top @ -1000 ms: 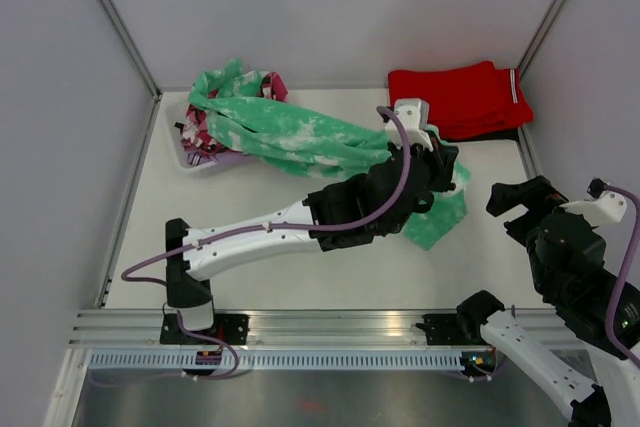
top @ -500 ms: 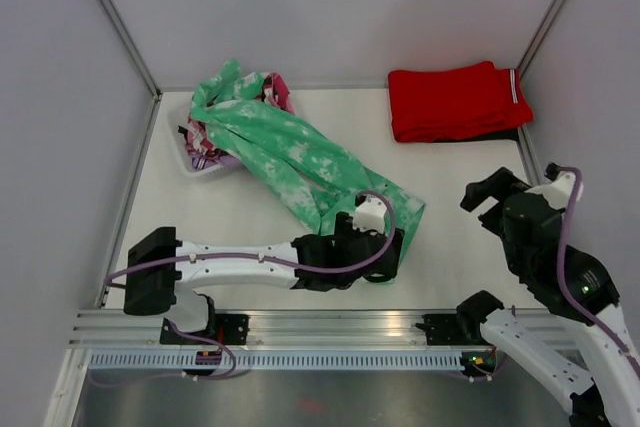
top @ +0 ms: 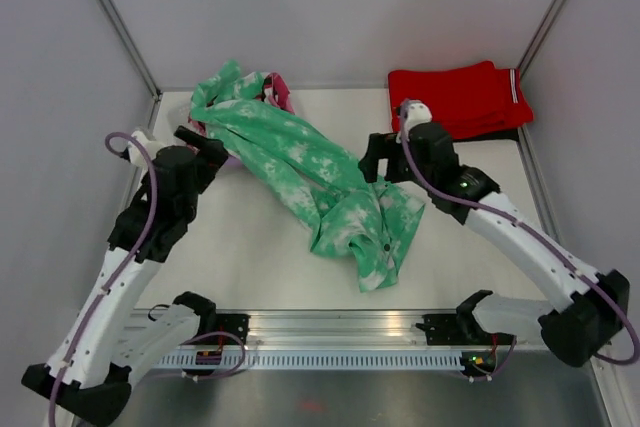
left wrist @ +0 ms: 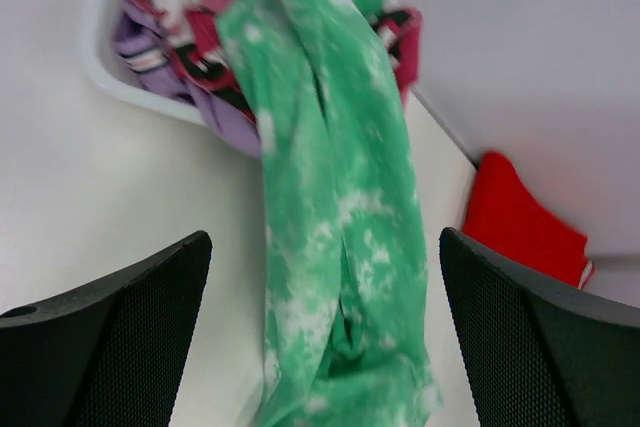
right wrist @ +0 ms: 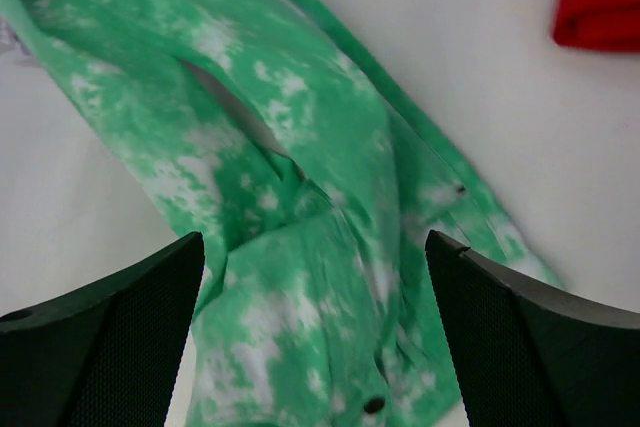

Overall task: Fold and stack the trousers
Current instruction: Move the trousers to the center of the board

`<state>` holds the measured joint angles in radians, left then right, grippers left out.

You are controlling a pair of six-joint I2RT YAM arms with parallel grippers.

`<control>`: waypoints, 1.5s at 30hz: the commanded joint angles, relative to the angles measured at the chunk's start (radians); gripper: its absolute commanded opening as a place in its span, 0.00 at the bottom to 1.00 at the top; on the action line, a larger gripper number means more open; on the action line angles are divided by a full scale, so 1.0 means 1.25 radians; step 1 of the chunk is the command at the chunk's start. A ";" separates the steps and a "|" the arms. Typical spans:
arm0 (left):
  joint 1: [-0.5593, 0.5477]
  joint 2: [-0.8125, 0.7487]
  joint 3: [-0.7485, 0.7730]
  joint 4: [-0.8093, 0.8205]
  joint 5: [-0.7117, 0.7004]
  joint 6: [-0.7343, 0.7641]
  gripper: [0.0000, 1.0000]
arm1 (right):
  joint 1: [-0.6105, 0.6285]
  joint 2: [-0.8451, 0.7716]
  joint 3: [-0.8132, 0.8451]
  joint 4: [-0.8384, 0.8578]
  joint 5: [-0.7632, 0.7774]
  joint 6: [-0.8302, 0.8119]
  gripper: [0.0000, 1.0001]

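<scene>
The mint green tie-dye trousers (top: 320, 172) stretch diagonally from the basket at the back left to a crumpled heap near the table's front middle. Part of them still drapes over the basket's contents. My left gripper (top: 205, 145) hovers beside the basket, open, with nothing between its fingers (left wrist: 110, 337). In the left wrist view the trousers (left wrist: 340, 237) run down between those fingers, well below them. My right gripper (top: 375, 159) hangs open above the trousers' right edge. The right wrist view has the trousers (right wrist: 320, 277) spread under my empty right gripper (right wrist: 315, 347).
A white basket (left wrist: 95, 62) at the back left holds a pink, black and white garment (left wrist: 180, 37). Folded red trousers (top: 455, 97) with a white stripe lie at the back right. Grey walls close in the table on three sides.
My left gripper has opened, let go of the trousers and swung from the front middle back to the basket. The right arm has swung in from the right to above the trousers.
</scene>
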<state>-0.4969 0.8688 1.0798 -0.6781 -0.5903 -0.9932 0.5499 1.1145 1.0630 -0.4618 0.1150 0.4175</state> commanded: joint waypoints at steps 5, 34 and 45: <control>0.417 0.149 -0.105 0.042 0.293 -0.003 0.98 | 0.138 0.350 0.193 0.286 -0.127 -0.264 0.98; 0.579 0.577 -0.078 0.482 0.439 0.073 0.02 | 0.266 0.658 0.388 0.362 0.110 -0.327 0.00; 0.607 0.717 0.151 0.433 0.406 0.136 0.02 | 0.321 0.162 -0.043 0.373 -0.201 -0.258 0.00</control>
<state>0.2436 1.7363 1.1740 -0.1925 -0.0425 -0.8524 0.8913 1.3872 1.1076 0.0292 -0.0055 0.0635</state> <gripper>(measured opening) 0.245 0.014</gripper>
